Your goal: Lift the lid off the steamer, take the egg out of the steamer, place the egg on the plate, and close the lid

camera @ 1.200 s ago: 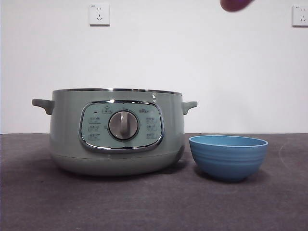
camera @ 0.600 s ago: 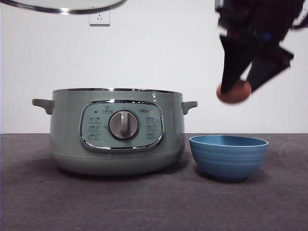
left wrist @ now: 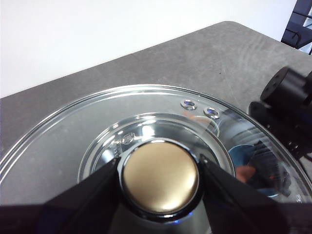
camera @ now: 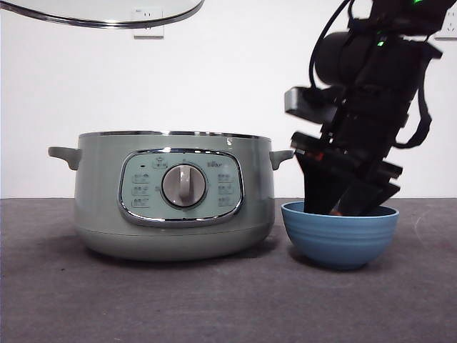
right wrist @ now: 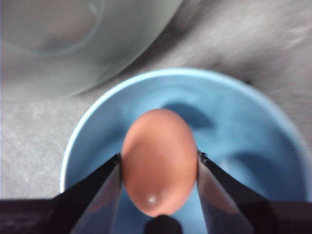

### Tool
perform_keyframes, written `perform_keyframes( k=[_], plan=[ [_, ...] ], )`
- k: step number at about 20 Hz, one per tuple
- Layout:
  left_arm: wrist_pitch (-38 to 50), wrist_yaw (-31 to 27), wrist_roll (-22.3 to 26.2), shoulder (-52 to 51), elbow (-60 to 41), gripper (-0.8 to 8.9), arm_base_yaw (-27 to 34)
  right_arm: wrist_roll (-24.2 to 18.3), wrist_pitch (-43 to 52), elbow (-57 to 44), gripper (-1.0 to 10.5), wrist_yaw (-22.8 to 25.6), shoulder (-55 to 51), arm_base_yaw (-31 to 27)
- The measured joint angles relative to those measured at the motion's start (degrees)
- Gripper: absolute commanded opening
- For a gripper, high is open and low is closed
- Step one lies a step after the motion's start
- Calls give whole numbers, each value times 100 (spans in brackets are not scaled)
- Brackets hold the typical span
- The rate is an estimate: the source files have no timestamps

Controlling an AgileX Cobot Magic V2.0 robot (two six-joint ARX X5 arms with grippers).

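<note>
Egg (right wrist: 160, 161): brown, clamped between the two jaws of the right tool (right wrist: 159, 168), hanging inside the blue bowl (camera: 339, 232); whether it touches the bowl floor cannot be told.
Right tool: closed on the egg, jaws pressing its two flanks; in the front view the tips are sunk below the bowl rim.
Bowl: stands on the tabletop (camera: 214, 300) at 3 o'clock of the steamer (camera: 171, 194), just beside it and apart from its wall; no flat plate is visible, so the bowl serves as the receiving dish.
Steamer: open, chrome rim bare, dial facing the front camera.
Lid (left wrist: 146, 146): held aloft above the steamer, near 11 o'clock of it in the front view; only its rim edge shows there.
Left tool (left wrist: 160, 178): gripping the lid knob (left wrist: 160, 176), one jaw on each side.
Step in hand: setting the egg down in the bowl.
Advice, release: lower until the egg rests on the bowl floor, then open slowly so it settles rather than drops.
Advice, withdrawal: rise straight up, clear of the rim.
Risk: a hard or tilted release could crack the shell.
Remaining: lid back on the steamer, seated level on its rim.
</note>
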Motion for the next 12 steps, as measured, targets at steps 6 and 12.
perform_keyframes(
  k=[6, 12],
  plan=[
    [4, 0, 0, 0, 0, -9, 0, -2, 35, -4, 118, 44, 31, 31],
    [9, 0, 0, 20, 0, -9, 0, -4, -77, -4, 290, 48, 31, 33]
  ],
)
